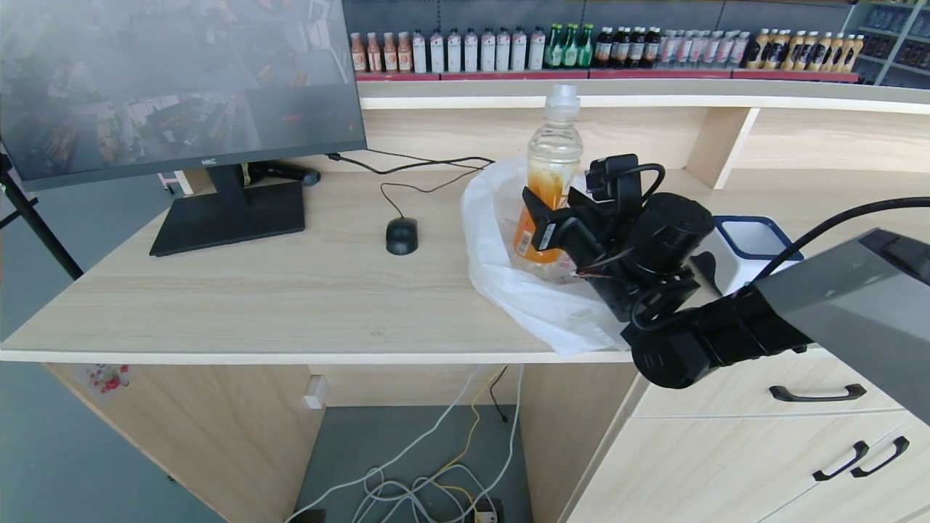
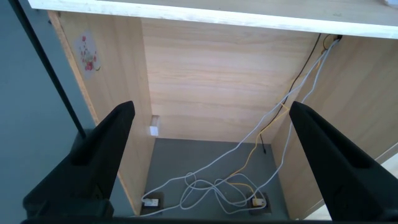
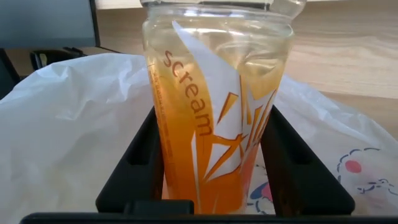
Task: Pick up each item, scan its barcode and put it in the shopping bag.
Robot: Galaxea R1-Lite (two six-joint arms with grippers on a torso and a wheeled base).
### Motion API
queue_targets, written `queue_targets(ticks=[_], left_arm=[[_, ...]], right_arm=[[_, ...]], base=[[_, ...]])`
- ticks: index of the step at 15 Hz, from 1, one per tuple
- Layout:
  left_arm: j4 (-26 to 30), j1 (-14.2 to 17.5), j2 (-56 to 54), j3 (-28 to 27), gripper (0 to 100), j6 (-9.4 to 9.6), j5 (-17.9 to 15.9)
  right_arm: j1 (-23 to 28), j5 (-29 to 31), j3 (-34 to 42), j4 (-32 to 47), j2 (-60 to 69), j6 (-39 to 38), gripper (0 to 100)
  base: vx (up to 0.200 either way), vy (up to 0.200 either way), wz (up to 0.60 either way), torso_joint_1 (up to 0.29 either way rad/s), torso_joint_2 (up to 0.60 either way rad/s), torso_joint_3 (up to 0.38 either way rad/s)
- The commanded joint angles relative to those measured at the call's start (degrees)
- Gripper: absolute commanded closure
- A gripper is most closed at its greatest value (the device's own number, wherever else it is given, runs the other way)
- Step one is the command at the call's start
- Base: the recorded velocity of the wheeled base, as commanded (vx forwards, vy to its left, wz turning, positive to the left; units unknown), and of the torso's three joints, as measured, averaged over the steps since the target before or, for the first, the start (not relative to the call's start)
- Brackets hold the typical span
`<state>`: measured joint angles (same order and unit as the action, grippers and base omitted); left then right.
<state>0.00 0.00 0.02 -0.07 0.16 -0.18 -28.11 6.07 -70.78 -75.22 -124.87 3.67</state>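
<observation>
Your R gripper (image 1: 548,218) clamps the bottle (image 1: 554,156) upright at the bag (image 1: 501,283), nr the desk (image 1: 290,356) front edge. L gripper (image 2: 211,112) gapes wide in open room in front of it.

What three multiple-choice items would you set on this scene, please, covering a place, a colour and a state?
1. Where is the bottle?
A: beside the monitor. B: at the shopping bag. C: in a drawer.
2. What colour is the mouse?
A: white. B: red. C: black.
3. How is the left tool?
A: open. B: shut on the bottle. C: shut on a cable.

Key:
1. B, since the right tool grips the bottle at the white bag.
2. C, since it lies black on the pale desk.
3. A, since its jaws stand wide apart with nothing between them.
</observation>
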Motion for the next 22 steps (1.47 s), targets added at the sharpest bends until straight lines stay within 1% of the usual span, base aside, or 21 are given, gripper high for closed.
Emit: queue_targets(ticks=[1,5,14,15,22], left_arm=[[0.0,0.0,0.0,0.0,0,-0.07,0.0],[0.0,0.0,0.0,0.0,0,0.02,0.0],[0.0,0.0,0.0,0.0,0,0.02,0.0],[0.0,0.0,0.0,0.0,0,0.02,0.0],[0.0,0.0,0.0,0.0,0,0.02,0.0]], right_arm=[[-0.2,0.0,2.0,-0.3,1.2,-0.2,100],[-0.3,0.0,5.8,-0.4,2.0,-1.2,100],[-0.3,0.0,7.0,-1.0,2.0,-1.4,100],[-0.4,0.0,7.1,-1.2,2.0,-1.4,0],[-0.2,-0.1,8.3,-4.2,2.4,-1.5,0]], base=[[0.000,0.000,0.00,0.000,0.00,0.000],[0.000,0.000,0.00,0.000,0.00,0.000],[0.000,0.000,0.00,0.000,0.00,0.000],[0.000,0.000,0.00,0.000,0.00,0.000],[0.000,0.000,0.00,0.000,0.00,0.000]])
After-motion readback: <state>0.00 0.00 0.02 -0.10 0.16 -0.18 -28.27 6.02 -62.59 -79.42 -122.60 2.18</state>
